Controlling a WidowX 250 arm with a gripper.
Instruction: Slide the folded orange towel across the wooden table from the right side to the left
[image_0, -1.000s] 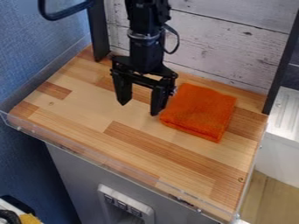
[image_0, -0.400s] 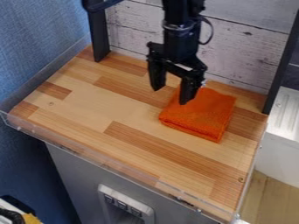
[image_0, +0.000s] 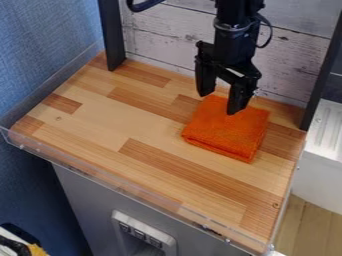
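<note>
Positioned over the rear part of a folded, square-looking orange cloth (image_0: 229, 132): black two-finger gripper (image_0: 219, 104), fingers apart, nothing clamped between. Contact with cloth: cannot tell. Cloth lying flat on striped light-and-dark wooden tabletop (image_0: 100, 120), right of centre towards the rear, near white weathered plank backboard (image_0: 160, 37). Fitted along tabletop's front edge: low transparent strip (image_0: 120, 186).

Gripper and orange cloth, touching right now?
Cannot tell. In the camera view, one fingertip of the gripper overlaps the orange cloth, but the slanted angle plainly shows neither contact nor a gap below it.
</note>
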